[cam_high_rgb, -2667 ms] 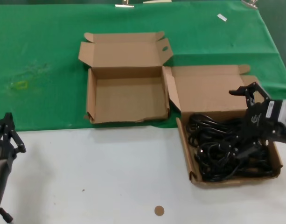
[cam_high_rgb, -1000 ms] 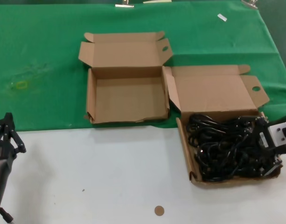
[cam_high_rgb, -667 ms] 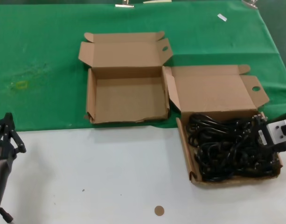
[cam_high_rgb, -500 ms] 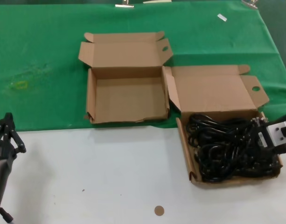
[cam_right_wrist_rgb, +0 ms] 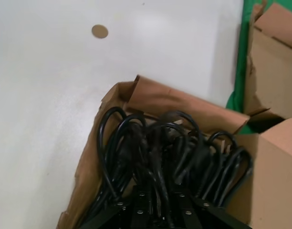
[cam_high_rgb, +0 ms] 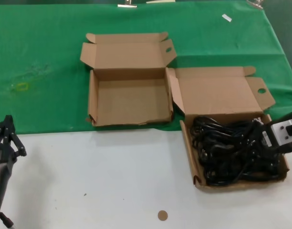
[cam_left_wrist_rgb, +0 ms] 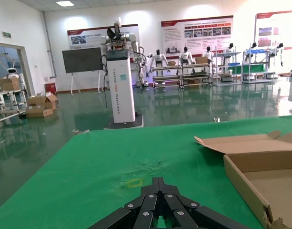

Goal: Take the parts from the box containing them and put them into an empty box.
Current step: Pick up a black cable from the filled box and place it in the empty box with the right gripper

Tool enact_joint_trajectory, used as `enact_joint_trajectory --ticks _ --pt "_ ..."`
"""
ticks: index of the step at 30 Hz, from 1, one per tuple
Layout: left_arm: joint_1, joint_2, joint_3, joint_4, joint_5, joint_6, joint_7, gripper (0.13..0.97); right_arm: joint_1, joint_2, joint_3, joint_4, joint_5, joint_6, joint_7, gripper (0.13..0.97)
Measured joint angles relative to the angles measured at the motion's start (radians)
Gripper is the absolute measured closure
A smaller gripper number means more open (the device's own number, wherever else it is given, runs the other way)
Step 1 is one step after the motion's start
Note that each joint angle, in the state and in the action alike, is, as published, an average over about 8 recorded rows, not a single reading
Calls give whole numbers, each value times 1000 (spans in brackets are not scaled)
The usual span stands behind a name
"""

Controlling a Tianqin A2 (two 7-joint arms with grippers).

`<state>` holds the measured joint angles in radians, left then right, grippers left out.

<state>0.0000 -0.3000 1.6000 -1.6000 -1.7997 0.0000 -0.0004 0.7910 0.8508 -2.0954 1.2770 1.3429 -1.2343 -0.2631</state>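
The parts, black power cords [cam_high_rgb: 226, 150], lie tangled in the box containing them [cam_high_rgb: 198, 180] at the right, its lid open toward the back. My right gripper [cam_high_rgb: 261, 137] is down in the cords at the box's right side. In the right wrist view its fingers [cam_right_wrist_rgb: 141, 210] are closing on a strand of the cords [cam_right_wrist_rgb: 160, 157]. The empty box [cam_high_rgb: 92, 100] stands open left of it on the green cloth. My left gripper [cam_high_rgb: 6, 136] is parked at the lower left, shut [cam_left_wrist_rgb: 158, 183], with the empty box [cam_left_wrist_rgb: 253, 183] off to its side.
A green cloth [cam_high_rgb: 41, 57] covers the back of the table and a white surface [cam_high_rgb: 112, 176] the front. A small brown disc [cam_high_rgb: 162, 215] lies near the front edge, also seen as the disc [cam_right_wrist_rgb: 100, 31]. A white tag [cam_high_rgb: 226, 17] lies far back right.
My right gripper came down open from above the lid into the cords, and is closing on them. The left arm has not moved.
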Motion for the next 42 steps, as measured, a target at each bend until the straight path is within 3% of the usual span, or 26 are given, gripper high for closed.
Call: enact_joint_trajectory --ticks 11,21,33,42 --pt "0 0 0 0 0 0 0 953 24 31 35 95 21 -26 58 918" --pt "0 0 0 0 0 0 0 953 93 1 48 154 29 -38 113 921" --pt "0 0 0 0 0 0 0 953 183 -160 -18 131 -15 -18 158 922" --pt "0 0 0 0 0 0 0 953 259 -328 -83 11 -63 31 159 922"
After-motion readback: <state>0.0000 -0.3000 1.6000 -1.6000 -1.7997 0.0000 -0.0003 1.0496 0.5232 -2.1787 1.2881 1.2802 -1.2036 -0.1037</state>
